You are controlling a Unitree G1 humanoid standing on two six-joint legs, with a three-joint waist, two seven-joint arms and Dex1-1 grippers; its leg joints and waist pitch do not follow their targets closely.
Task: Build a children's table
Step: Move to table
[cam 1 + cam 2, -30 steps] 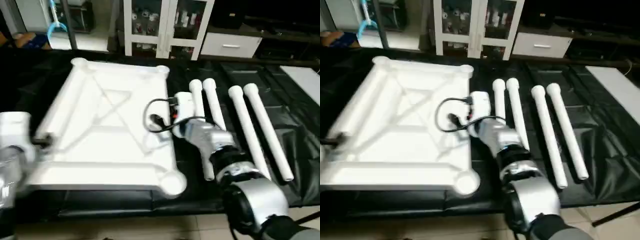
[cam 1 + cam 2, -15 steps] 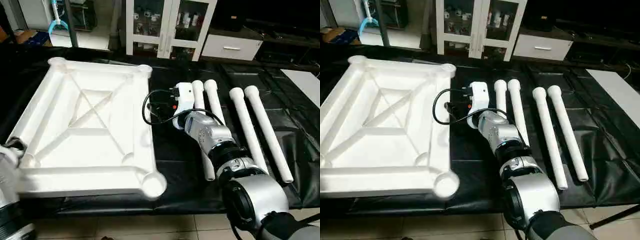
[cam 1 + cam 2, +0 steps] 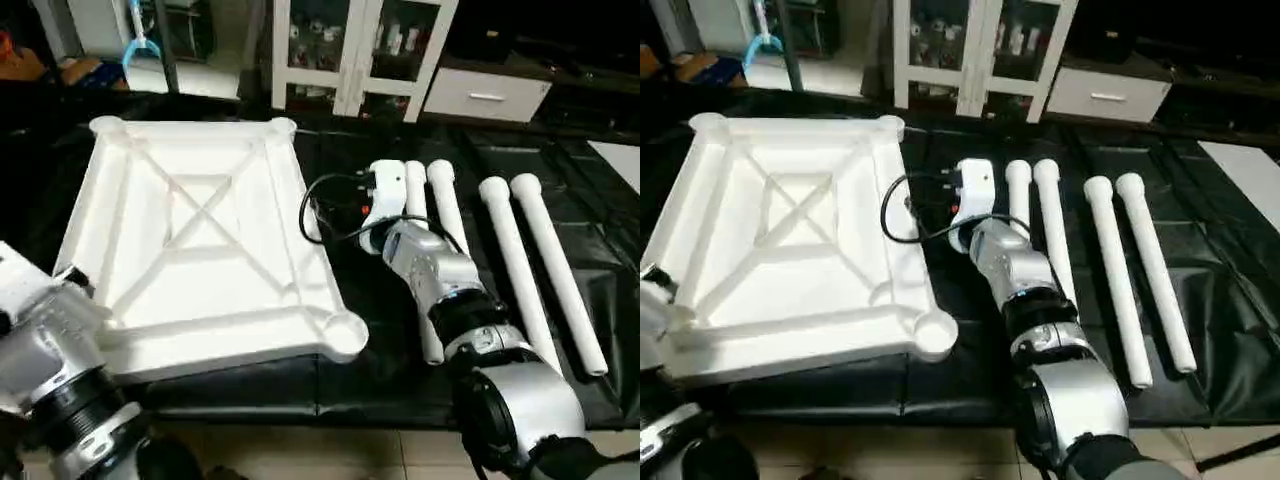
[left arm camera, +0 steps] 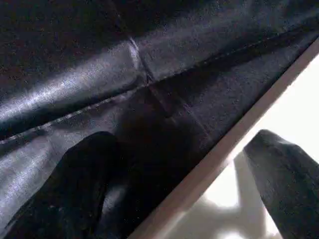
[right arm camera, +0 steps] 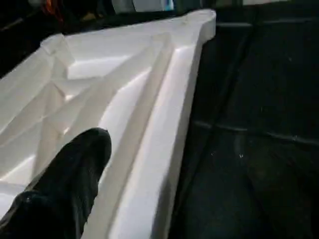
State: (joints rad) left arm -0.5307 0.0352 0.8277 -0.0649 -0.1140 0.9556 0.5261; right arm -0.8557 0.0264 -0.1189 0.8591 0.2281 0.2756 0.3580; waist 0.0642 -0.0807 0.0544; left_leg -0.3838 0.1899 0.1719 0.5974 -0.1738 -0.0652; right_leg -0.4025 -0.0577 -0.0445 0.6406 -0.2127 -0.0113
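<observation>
Noticing a big swing-in from the silver left forearm (image 3: 50, 370) over the last second, now parked at the near left corner of the white plastic rectangular tabletop with the ribbed X-braced underside (image 3: 200, 240). Lying upside down on the black sheet-covered bench (image 3: 380, 330), with the four long white tube legs (image 3: 520, 260) side by side to its right.

Seeing both sets of fingers spread wide with nothing in them: left gripper (image 4: 174, 184) over black sheet and a pale edge (can't tell whose), right gripper (image 5: 164, 169) hovering at the tabletop's right rim.

Could easily bump the tabletop with either arm and shove its near right corner into the closest leg, or off the bench's front edge, already close. Could also snag the looped black cable (image 3: 320, 215) on the rim.

Decent bare sheet between tabletop and legs at the far end, less near the front. Worth lifting clear before crossing over.
</observation>
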